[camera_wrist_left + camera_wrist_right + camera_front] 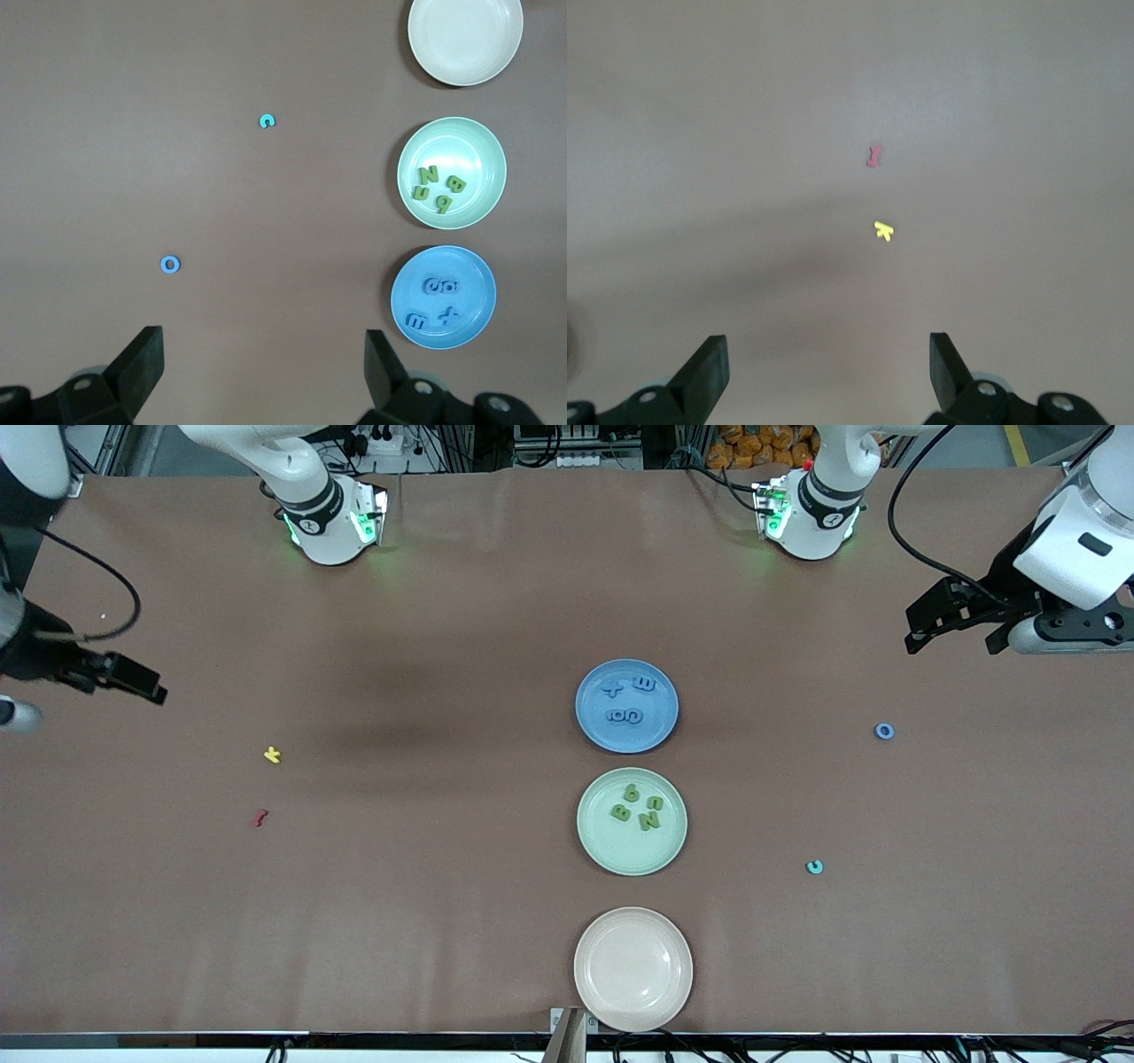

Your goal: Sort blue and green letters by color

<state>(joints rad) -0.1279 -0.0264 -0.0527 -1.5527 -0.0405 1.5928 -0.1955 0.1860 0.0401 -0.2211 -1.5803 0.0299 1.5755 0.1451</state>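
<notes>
Several blue letters (627, 701) lie on the blue plate (594, 726). Several green letters (640, 808) lie on the pale green plate (620, 856), which is nearer the front camera. One blue ring-shaped letter (884, 732) lies loose on the table toward the left arm's end and also shows as the blue ring (170, 263) in the left wrist view. My left gripper (952, 640) hangs open and empty high over that end; its wrist view shows the gripper (263, 343) with the ring a little off from its fingers. My right gripper (133, 680) hangs open and empty over the right arm's end.
An empty beige plate (611, 1005) sits nearest the front camera. A pale turquoise c (814, 866) lies toward the left arm's end. A yellow letter (272, 755) and a red letter (260, 817) lie toward the right arm's end.
</notes>
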